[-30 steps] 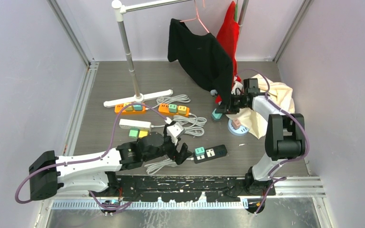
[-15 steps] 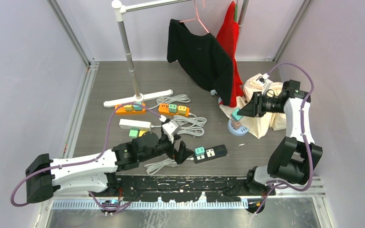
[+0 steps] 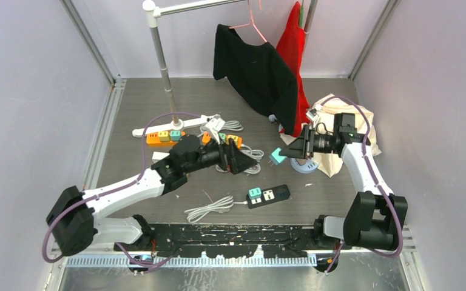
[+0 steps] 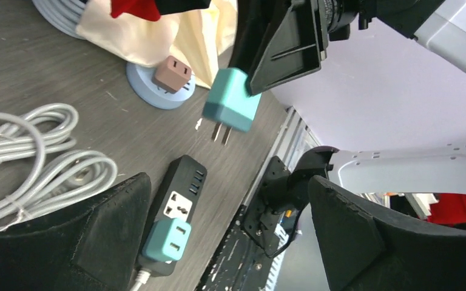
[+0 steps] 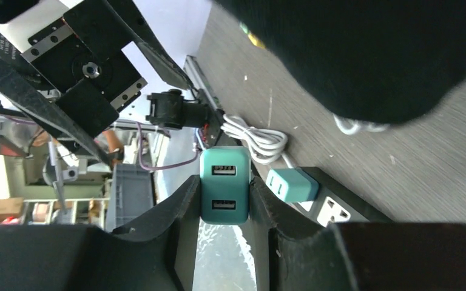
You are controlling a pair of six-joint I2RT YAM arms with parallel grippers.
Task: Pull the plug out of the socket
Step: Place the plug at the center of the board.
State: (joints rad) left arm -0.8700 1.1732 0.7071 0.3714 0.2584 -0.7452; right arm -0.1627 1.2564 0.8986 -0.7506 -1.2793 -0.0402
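Observation:
My right gripper [image 3: 283, 154] is shut on a teal plug [image 3: 276, 156] and holds it in the air above the floor, prongs free, left of the round blue socket [image 3: 306, 168]. The plug shows between the right fingers in the right wrist view [image 5: 224, 186] and hangs in the left wrist view [image 4: 232, 100]. A brown plug [image 4: 173, 73] sits in the round socket [image 4: 148, 94]. My left gripper [image 3: 243, 160] is open and empty, pointing at the right gripper. A black power strip [image 3: 271, 195] near the front carries another teal plug [image 3: 255, 193].
Orange power strips [image 3: 165, 137] and a white strip lie at the left behind the left arm. Coiled grey cables [image 3: 209, 209] lie by the black strip. A garment rack pole [image 3: 165, 73], black shirt [image 3: 258, 70], red garment and cream cloth [image 3: 340, 151] stand at the back right.
My left arm has swung up from beside the black power strip to the middle of the floor. My right gripper carried the teal plug right, then back left and higher.

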